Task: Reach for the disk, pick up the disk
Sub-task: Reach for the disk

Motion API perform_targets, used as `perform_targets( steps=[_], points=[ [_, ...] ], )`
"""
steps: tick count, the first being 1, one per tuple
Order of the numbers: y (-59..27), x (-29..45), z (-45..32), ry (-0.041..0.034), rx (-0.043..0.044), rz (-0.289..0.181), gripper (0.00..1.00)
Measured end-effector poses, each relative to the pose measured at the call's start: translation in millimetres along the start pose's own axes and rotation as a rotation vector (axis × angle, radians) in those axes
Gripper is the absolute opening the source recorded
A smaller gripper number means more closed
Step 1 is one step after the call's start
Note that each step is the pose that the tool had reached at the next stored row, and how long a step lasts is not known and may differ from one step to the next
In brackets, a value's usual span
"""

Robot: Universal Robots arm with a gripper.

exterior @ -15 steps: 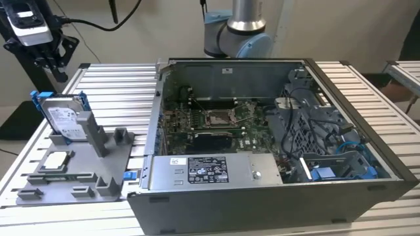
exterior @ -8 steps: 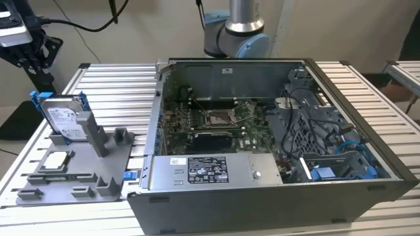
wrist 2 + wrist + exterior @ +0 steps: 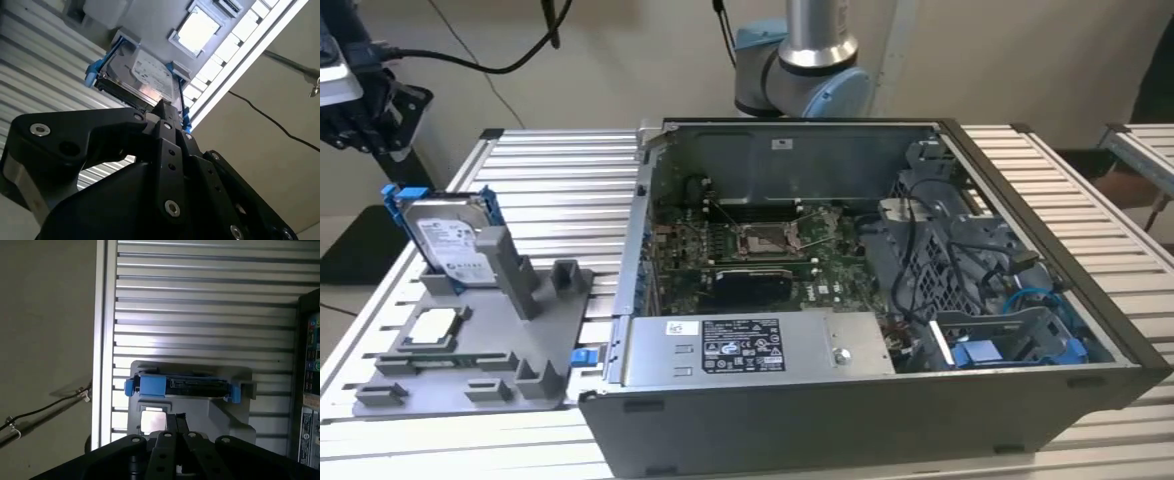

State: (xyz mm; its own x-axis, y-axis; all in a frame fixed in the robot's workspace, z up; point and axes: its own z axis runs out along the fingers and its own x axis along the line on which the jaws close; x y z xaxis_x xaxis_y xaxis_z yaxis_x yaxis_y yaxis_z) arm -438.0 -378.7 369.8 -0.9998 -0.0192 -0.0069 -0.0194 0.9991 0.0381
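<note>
Exterior view gives you the disk (image 3: 450,235) standing on its long edge in a slot at the far corner of the grey holder (image 3: 480,375), on the side toward the exterior view's left. Its white label faces the holder's front edge, and the blue bracket wraps its rim. The holder lies on the slatted metal table (image 3: 560,190), close to the table's edge on the exterior view's left, with the open computer case just beside it. A square silver chip (image 3: 432,328) lies flat in a pocket nearer the holder's front edge. In both wrist views you see the gripper (image 3: 176,416) with its black fingers pressed together and nothing between them. The tips point toward the disk's upper edge, and the first wrist view shows them apart from it.
</note>
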Motion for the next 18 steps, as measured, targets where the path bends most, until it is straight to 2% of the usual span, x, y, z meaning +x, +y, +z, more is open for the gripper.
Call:
perform_targets(
  steps=[10, 14, 17, 18],
  points=[
    [0.8, 1.5, -0.1, -0.0004, 0.0003, 0.002, 0.0],
    [17.0, 3.0, 0.9, -0.0009, -0.0001, 0.002, 0.0],
    [20.1, 8.9, 1.1, -0.0035, 0.0001, 0.0, 0.0],
    [20.2, 13.2, 1.2, -0.0051, 0.0001, -0.002, 0.0]
  ],
)
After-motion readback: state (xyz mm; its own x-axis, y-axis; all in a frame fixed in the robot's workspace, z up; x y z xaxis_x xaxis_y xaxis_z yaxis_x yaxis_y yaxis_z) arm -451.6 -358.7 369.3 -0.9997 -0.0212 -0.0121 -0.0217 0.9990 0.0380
